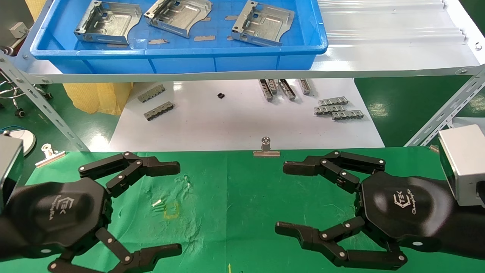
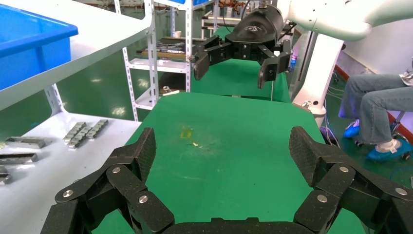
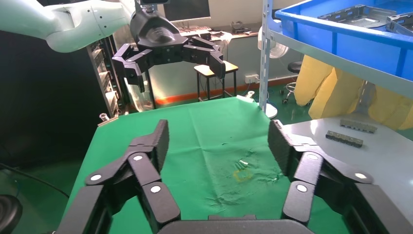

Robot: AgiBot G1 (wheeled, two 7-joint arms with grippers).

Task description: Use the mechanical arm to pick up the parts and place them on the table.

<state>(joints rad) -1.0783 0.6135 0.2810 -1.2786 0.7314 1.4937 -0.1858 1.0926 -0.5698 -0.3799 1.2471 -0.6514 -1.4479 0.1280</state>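
Three silver-grey metal parts lie in the blue tray [image 1: 178, 57] on the upper shelf: one at the left [image 1: 107, 22], one in the middle [image 1: 177, 16], one at the right [image 1: 262, 22]. The green table [image 1: 235, 197] lies below in front. My left gripper [image 1: 174, 206] hovers over the table's left side, open and empty. My right gripper [image 1: 286, 197] hovers over its right side, open and empty. In the left wrist view the left gripper [image 2: 221, 153] looks across the cloth at the right one [image 2: 234, 68]. In the right wrist view the right gripper [image 3: 216, 141] faces the left one [image 3: 175, 66].
A white sheet [image 1: 242, 117] behind the table carries small grey ridged strips [image 1: 337, 108]. A binder clip [image 1: 266, 148] holds the cloth's far edge. Angled shelf struts [image 1: 41, 110] stand at both sides. A yellow mark [image 1: 171, 210] sits on creased cloth.
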